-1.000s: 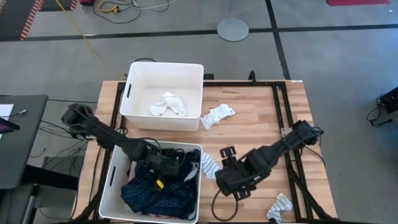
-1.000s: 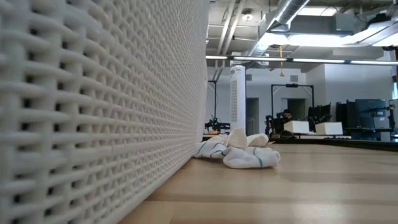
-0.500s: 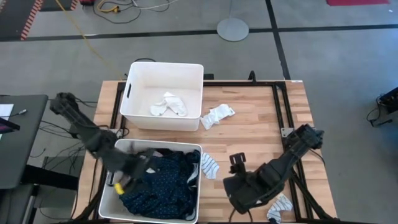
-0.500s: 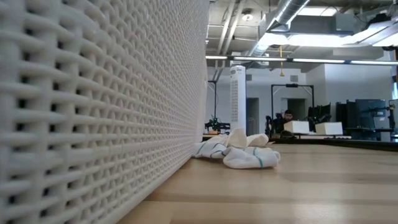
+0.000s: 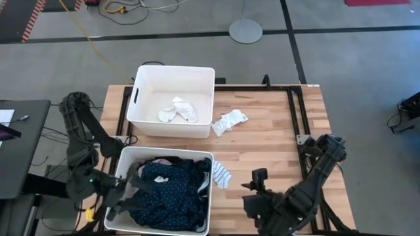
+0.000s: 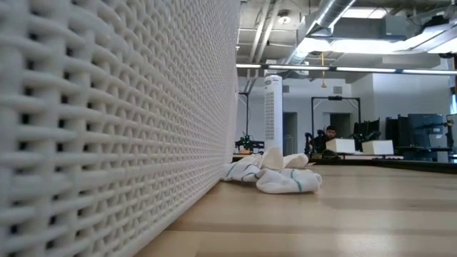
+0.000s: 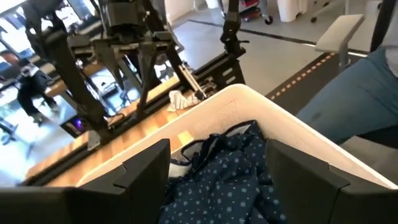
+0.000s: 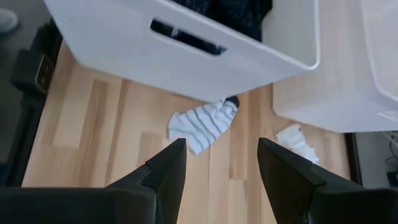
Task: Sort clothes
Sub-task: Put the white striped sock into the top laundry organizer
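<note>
Dark fingers of the left tool [image 5: 117, 196] stand apart with nothing between them, hanging at the nine o'clock rim of the near bin [image 5: 115, 176], at about seven o'clock on the desk [image 5: 275, 137]. Its wrist view looks past those spread fingers [image 7: 146, 163] onto the navy dotted piece [image 7: 227, 180] heaped inside that bin. From above, the navy dotted piece [image 5: 167, 193] fills most of the near bin, with a black piece [image 5: 197, 172] beside it toward three o'clock and a small pale scrap on top. The right tool [image 5: 258, 196] sits low at about five o'clock on the desk, its fingers [image 8: 166, 167] also apart and empty, pointing toward the bins. Just ahead of it, a striped sock [image 8: 202, 124] lies flat on the wood, touching the near bin's three o'clock wall; the high view shows the same striped sock [image 5: 220, 174] there. Farther off, at twelve o'clock from that sock, a bundle of white socks [image 5: 230, 122] rests on the desk just beside the far bin [image 5: 147, 85], and the low view shows this bundle [image 6: 275, 173] on bare wood. Inside the far bin lie more white socks [image 5: 177, 110].
</note>
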You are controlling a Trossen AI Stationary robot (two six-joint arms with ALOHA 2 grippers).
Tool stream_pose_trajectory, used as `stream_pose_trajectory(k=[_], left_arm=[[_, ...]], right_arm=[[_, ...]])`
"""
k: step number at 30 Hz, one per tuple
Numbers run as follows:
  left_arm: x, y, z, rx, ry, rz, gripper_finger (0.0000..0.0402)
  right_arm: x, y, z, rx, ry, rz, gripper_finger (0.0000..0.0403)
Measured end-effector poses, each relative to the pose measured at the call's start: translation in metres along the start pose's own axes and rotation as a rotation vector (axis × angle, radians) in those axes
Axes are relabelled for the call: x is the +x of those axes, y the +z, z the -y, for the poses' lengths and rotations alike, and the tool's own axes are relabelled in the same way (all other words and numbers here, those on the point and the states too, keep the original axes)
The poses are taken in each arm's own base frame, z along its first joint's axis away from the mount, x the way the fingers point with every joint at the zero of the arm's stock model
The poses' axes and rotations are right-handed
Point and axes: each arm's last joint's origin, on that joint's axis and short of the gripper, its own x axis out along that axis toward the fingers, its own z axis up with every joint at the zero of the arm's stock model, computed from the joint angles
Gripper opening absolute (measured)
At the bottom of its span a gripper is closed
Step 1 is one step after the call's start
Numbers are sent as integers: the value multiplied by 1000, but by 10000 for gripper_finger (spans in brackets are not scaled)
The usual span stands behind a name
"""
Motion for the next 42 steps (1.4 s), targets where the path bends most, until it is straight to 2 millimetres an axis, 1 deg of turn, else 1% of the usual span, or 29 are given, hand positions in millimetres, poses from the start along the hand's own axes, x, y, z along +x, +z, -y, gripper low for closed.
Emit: stream_pose_trajectory(k=[2, 6, 11, 17, 20, 29, 34, 42], left_arm=[[-4, -1, 5, 12, 13, 8, 259], [-6, -9, 12, 35, 39, -12, 259], [-6, -19, 16, 44, 55, -26, 259], [-14, -27, 8, 11, 61, -2, 259], [-19, -31, 3, -4, 66, 36, 259], [-36, -56, -12, -50, 72, 159, 259], [-42, -66, -16, -47, 52, 234, 259], [-49, -69, -22, -63, 23, 277, 259]], right_arm=[[-2, 0, -2, 2, -15, 25, 211], [-3, 0, -2, 1, -31, 38, 211], [2, 1, 5, -11, -88, 28, 211], [6, 1, 14, -47, -158, 18, 211], [1, 0, 20, -50, -171, 24, 211], [-34, -5, 59, 10, -189, 122, 211], [-55, -11, 87, 46, -186, 175, 211], [-86, -21, 132, 108, -162, 269, 211]])
